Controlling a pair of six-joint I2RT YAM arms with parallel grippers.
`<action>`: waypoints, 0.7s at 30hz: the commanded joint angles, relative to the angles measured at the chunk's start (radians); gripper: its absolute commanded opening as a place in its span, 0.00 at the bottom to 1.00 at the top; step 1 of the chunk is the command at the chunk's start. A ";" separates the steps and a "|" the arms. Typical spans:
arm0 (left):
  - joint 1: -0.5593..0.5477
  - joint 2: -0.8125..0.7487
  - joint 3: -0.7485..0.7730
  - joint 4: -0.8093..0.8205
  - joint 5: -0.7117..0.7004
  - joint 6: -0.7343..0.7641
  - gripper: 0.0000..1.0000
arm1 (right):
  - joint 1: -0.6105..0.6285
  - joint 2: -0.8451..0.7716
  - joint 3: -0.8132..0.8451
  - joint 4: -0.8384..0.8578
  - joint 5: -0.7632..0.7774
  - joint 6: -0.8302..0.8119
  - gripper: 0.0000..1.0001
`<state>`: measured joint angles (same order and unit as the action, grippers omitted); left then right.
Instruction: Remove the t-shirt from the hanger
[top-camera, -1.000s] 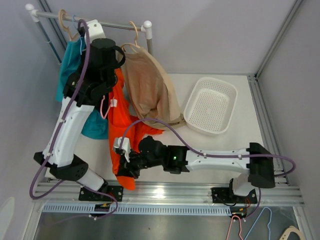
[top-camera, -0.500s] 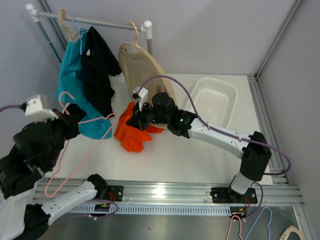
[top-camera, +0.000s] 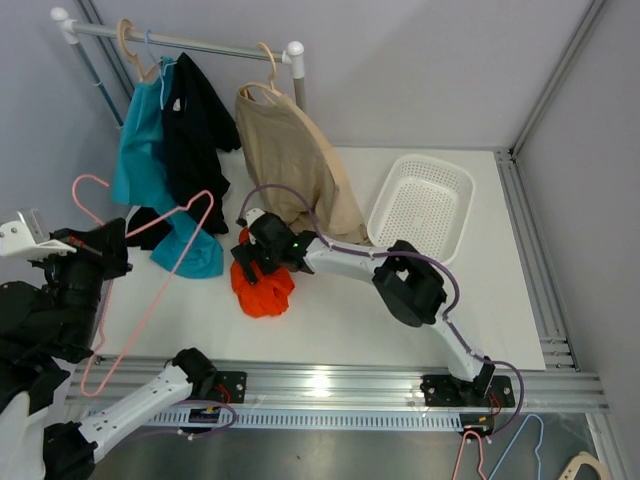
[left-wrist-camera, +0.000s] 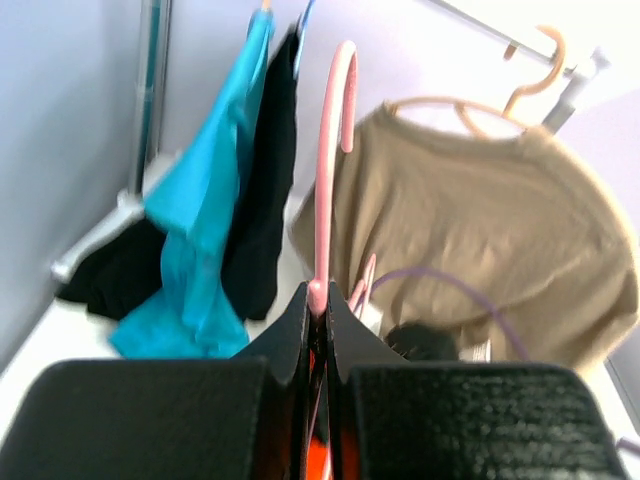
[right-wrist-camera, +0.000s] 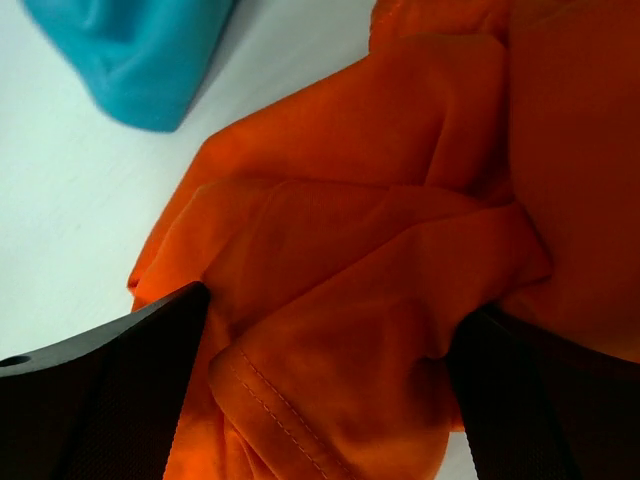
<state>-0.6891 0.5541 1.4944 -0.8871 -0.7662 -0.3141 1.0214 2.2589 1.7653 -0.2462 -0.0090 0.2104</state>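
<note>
The orange t-shirt (top-camera: 265, 288) lies in a crumpled heap on the white table, off the hanger. In the right wrist view the t-shirt (right-wrist-camera: 400, 200) fills most of the picture. My right gripper (top-camera: 250, 262) sits low over the heap, open, its two dark fingers (right-wrist-camera: 110, 380) wide apart with folds of orange cloth between them. The bare pink hanger (top-camera: 165, 260) is held up at the left, away from the shirt. My left gripper (top-camera: 116, 246) is shut on the hanger (left-wrist-camera: 330, 150) just below its hook, which points up from the gripper (left-wrist-camera: 318, 300).
A rail (top-camera: 200, 45) at the back left carries a teal shirt (top-camera: 140, 140), a black shirt (top-camera: 200, 130) and a beige shirt (top-camera: 295, 160). A white basket (top-camera: 422, 210) stands at the back right. Spare hangers (top-camera: 500, 450) lie below the front rail.
The right gripper lowered the orange t-shirt onto the table and opened, and the shirt now lies in a heap. The left arm shifted the pink hanger left and away from the rail.
</note>
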 joint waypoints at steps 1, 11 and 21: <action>-0.004 0.035 -0.023 0.249 -0.016 0.193 0.01 | 0.019 0.053 0.135 -0.105 0.173 -0.003 0.99; 0.016 0.318 0.030 0.454 0.050 0.386 0.01 | 0.094 -0.043 -0.122 -0.157 0.091 0.040 0.00; 0.321 0.472 0.078 0.432 0.442 0.259 0.01 | 0.197 -0.786 -0.484 -0.324 0.018 0.144 0.00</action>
<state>-0.4049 1.0023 1.5162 -0.4896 -0.4435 -0.0261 1.2488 1.7233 1.2541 -0.4946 -0.0017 0.3012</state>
